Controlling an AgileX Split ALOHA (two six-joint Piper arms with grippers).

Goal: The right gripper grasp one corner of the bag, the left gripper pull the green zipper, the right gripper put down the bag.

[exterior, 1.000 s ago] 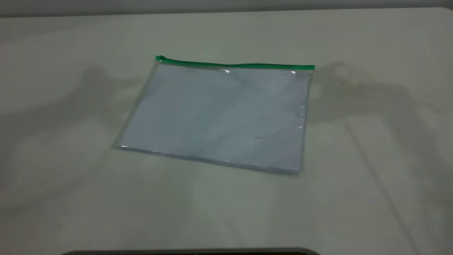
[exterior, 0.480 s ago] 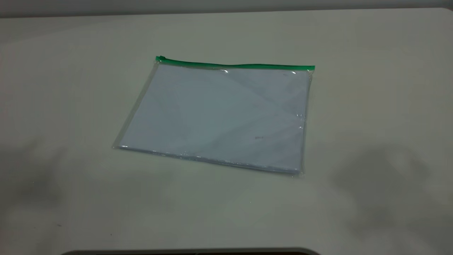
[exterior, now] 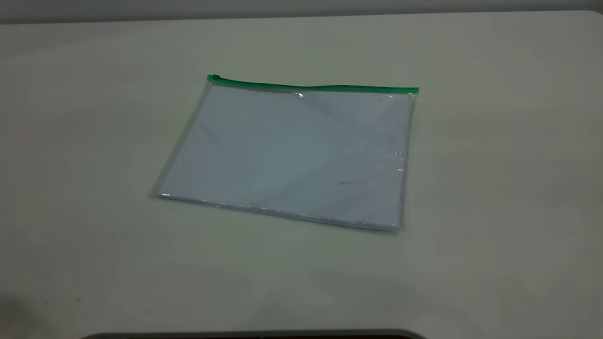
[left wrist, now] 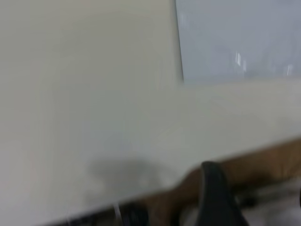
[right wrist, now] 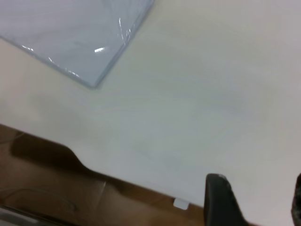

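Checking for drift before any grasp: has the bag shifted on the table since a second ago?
No. The bag lies flat where it was, its green zipper equally far from the table's far edge.

place: looks like a lab or test bench, not a home
surface: wide, plain off-white table [exterior: 494, 197] with a rounded corner, nearly bare
backdrop: plain grey wall [exterior: 301, 7] just behind the table's far edge
floor: brown flooring [right wrist: 42, 197] shows past the table's edge in the wrist views
item: one clear plastic document pouch with white sheets [exterior: 292, 155], office stationery, lying flat on the table
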